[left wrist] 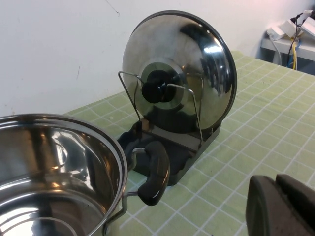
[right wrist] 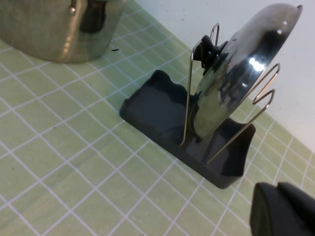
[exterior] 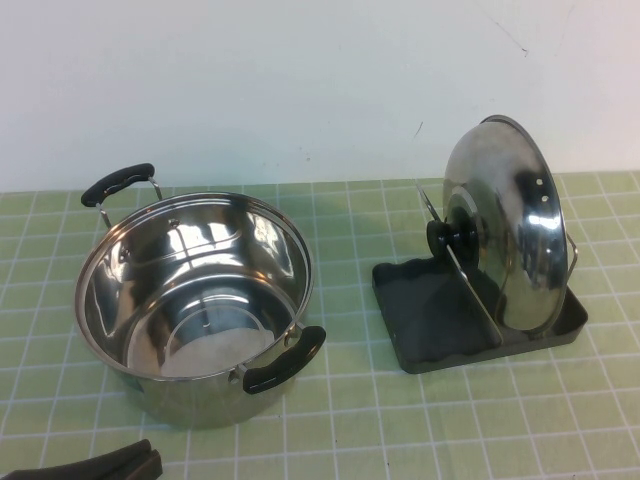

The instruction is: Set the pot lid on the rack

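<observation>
Nearest us, at the table's front edge, we logged the left gripper [exterior: 130, 462], fingers pressed together and holding nothing. The right gripper [right wrist: 283, 209] was also shut and empty; it hung near the rack. Next came the steel pot [exterior: 190, 300] on a green grid-lined cloth [exterior: 400, 420]. Farther right, the pot lid [exterior: 505, 235] stood upright between the rack's [exterior: 440, 330] wire loops. Behind: white wall [exterior: 300, 80]. No writing was legible.
</observation>
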Robot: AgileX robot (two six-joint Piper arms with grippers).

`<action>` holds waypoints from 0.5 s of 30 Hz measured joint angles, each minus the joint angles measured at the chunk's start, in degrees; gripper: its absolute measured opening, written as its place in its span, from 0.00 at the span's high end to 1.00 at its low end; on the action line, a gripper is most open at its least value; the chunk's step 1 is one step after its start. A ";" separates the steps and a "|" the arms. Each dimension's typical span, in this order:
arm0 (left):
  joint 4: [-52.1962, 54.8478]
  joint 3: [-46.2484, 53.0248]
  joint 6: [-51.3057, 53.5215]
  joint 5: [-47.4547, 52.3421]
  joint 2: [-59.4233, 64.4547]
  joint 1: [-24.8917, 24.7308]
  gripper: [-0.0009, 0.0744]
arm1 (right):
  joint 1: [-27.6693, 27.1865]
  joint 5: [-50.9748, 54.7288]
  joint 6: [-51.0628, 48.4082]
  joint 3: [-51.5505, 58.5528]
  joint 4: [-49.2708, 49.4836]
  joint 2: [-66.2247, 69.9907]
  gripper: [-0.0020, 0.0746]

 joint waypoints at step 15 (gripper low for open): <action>-6.11 1.42 0.72 3.99 -7.16 11.40 0.99 | 0.00 0.00 0.00 0.00 0.09 0.00 0.97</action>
